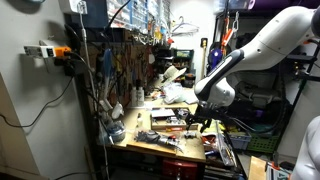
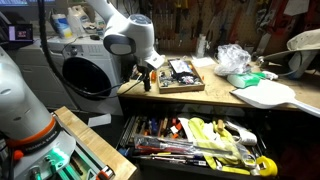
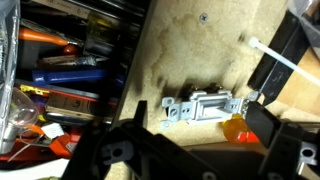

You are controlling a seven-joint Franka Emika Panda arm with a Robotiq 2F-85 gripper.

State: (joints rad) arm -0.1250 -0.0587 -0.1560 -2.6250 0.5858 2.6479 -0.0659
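Observation:
In the wrist view a white toggle light switch with a metal bracket (image 3: 205, 106) lies flat on the wooden bench top (image 3: 190, 50). A small orange piece (image 3: 238, 128) lies beside its right end. My gripper (image 3: 200, 120) is open, with its black fingers on either side of the switch, not touching it. In both exterior views the gripper (image 1: 197, 118) (image 2: 150, 76) hangs low over the bench near its edge. The switch is too small to make out there.
An open drawer full of hand tools (image 2: 190, 140) (image 3: 60, 80) juts out below the bench edge. A tray of small parts (image 2: 180, 73), a crumpled plastic bag (image 2: 235, 58) and a white board (image 2: 265, 95) lie on the bench. A white cable tie (image 3: 275, 55) lies near the switch.

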